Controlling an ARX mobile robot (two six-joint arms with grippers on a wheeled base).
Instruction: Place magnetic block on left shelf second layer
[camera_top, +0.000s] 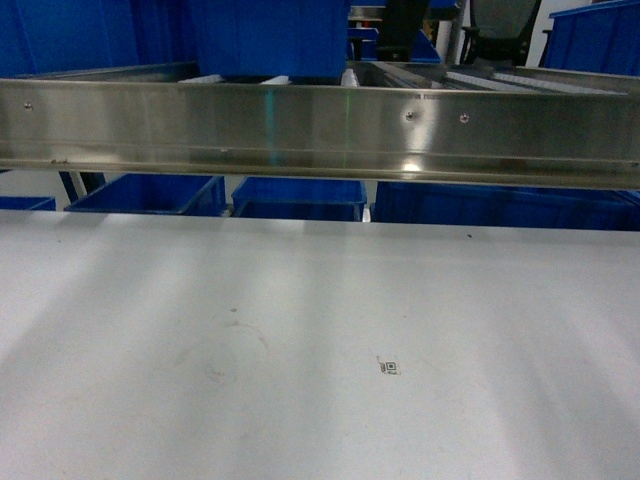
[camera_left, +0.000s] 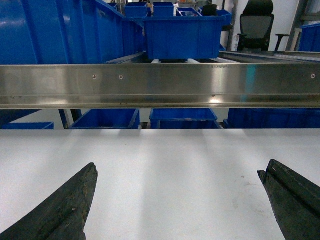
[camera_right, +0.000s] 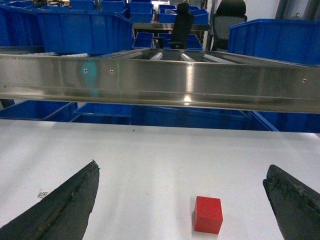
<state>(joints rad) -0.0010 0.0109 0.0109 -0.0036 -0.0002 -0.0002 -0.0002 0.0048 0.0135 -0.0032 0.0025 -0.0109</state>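
Magnetic block (camera_right: 207, 214) on white table (camera_right: 150, 160), seemingly between right gripper's (camera_right: 182, 200) wide-apart jaws

Block (camera_right: 207, 214) sits on the surface (camera_top: 300, 330), between my right end effector (camera_right: 180, 200) fingers and well short of the shelf rail (camera_top: 320, 125). Crate (camera_top: 270, 38) is on the rollers behind the rail, left of centre. More crates (camera_top: 300, 197) below it, apparently a lower tier.

The head camera looks slanting down over the white table (camera_top: 300, 340); both wrist cameras sit low, facing the steel rail (camera_left: 160, 82) all three share.
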